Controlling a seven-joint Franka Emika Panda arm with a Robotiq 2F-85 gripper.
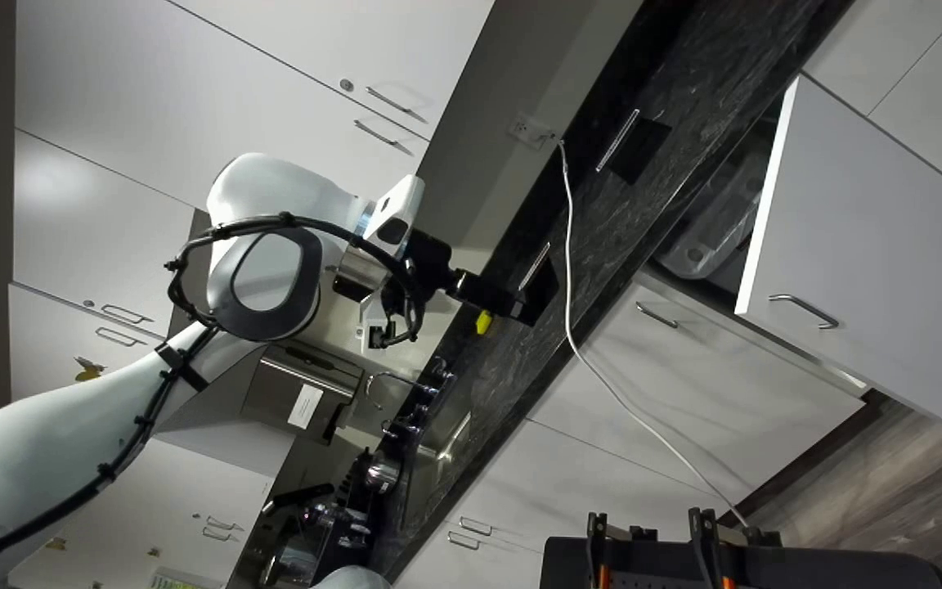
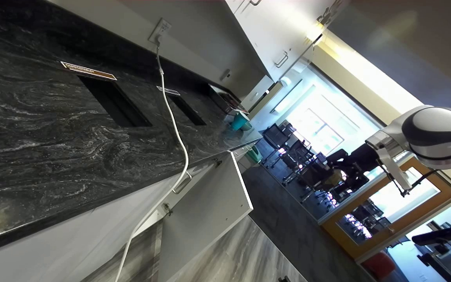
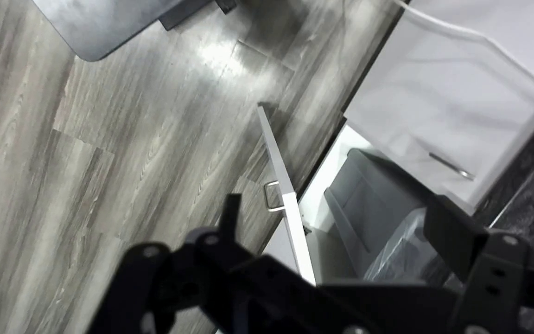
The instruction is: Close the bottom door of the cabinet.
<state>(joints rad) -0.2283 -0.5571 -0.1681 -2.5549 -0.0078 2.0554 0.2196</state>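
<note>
The bottom door [image 1: 880, 262] is a plain white panel with one bar handle, standing swung open from the white cabinet [image 1: 684, 368]. The open door also shows in an exterior view [image 2: 210, 211], with hinges at its cabinet side. In the wrist view I see the door [image 3: 295, 227] nearly edge-on, its handle towards the floor side. My gripper [image 3: 334, 206] is open and empty, its fingers wide apart over the door's edge and the opening. It hangs in the air in both exterior views [image 1: 512, 307] [image 2: 343, 168], apart from the door.
A grey bin [image 3: 369, 195] with a clear liner stands inside the opening. A white cable [image 1: 569, 270] drops from the outlet across the dark counter [image 2: 53, 156] and the cabinet front. Black equipment [image 1: 733, 564] stands before the cabinet. The floor [image 3: 146, 153] is wood-patterned.
</note>
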